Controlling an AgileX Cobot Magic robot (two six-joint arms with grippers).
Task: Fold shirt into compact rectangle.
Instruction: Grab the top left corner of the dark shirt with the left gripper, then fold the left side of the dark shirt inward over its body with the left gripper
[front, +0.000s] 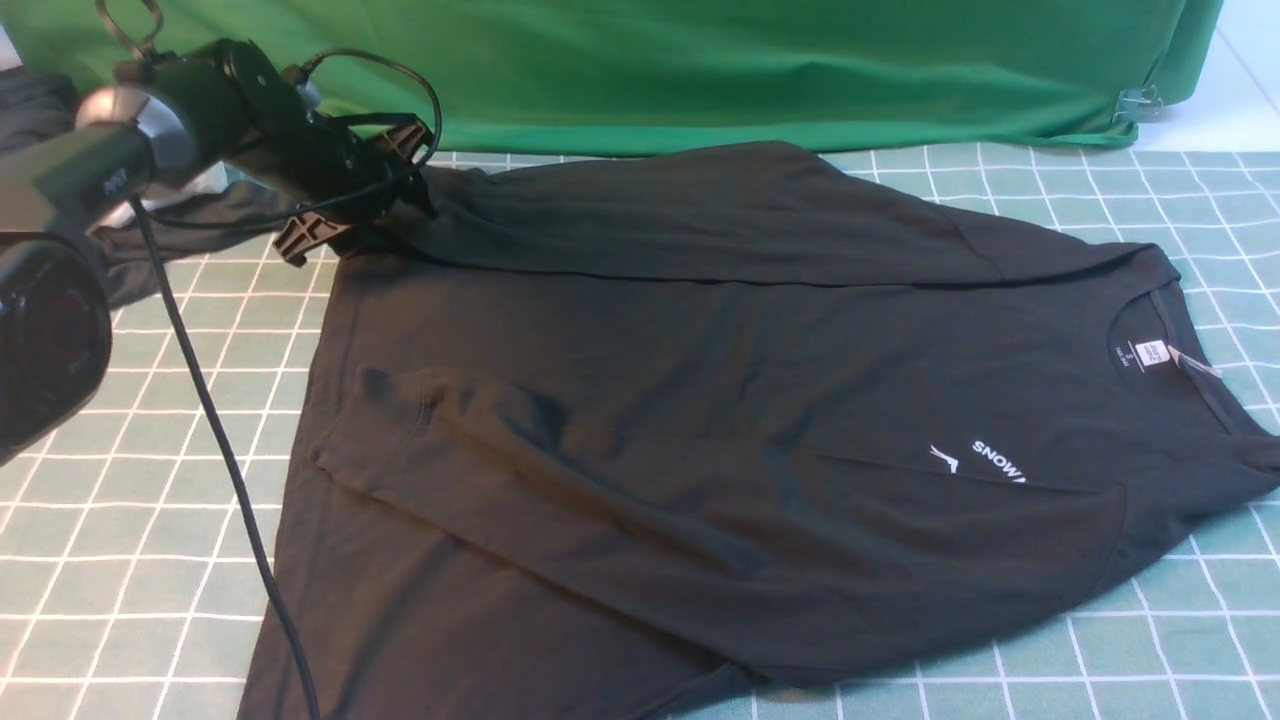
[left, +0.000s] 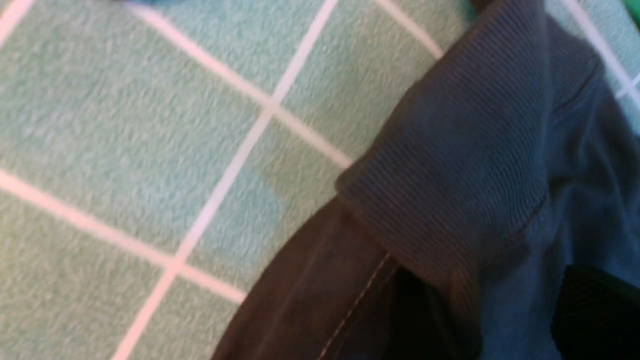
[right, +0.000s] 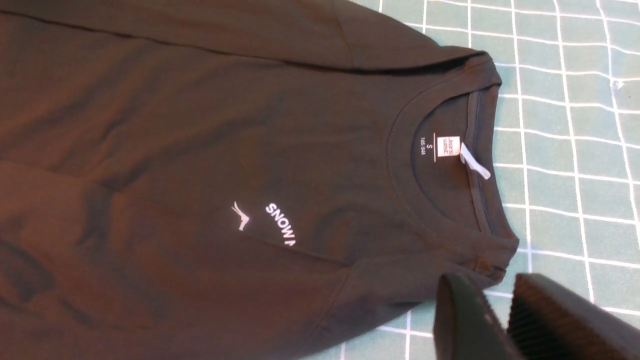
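A large black long-sleeved cotton T-shirt (front: 700, 400) is seen lying flat on a table (front: 100, 560) covered in pale green cloth with a white grid. Its round ribbed collar (right: 397, 150), with a small white neck label (front: 1153, 353) inside, serves as the reference point.

The long sleeve at the back is laid inward as a straight flap. The opposite side is also folded in, and half of the white chest print (front: 985, 460) is hidden by it. At the end far from the collar, the hem is spread wide and uneven.

The left gripper (front: 385, 205) is placed at the flap's corner farthest from the collar. Its fingers are still parted and closing on the black cloth, not yet gripping it. The right gripper (right: 487, 282) is held just beside the collar, its fingers slightly parted and empty.

The task is judged roughly half done: the lengthwise folds are in, while the hem still needs tidying and the crosswise folds toward the collar are not yet made.
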